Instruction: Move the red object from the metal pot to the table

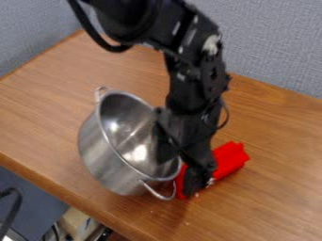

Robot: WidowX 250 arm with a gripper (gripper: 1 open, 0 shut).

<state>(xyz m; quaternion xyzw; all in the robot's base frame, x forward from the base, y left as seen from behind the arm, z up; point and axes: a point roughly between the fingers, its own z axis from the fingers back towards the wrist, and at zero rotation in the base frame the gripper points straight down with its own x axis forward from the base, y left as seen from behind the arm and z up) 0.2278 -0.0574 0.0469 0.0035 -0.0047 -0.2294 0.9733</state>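
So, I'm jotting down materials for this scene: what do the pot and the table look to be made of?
The pot looks like polished metal, probably steel: silvery, with bright reflections inside. The table looks like wood, or a wood-look surface, satin rather than glossy, judging by its brown tone and faint grain.

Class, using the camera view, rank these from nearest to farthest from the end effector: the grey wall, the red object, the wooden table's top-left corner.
1. Red object: right beside the end effector, on the image's right.
2. Grey wall: just behind the table's back edge.
3. Table's top-left corner: well away, upper left.
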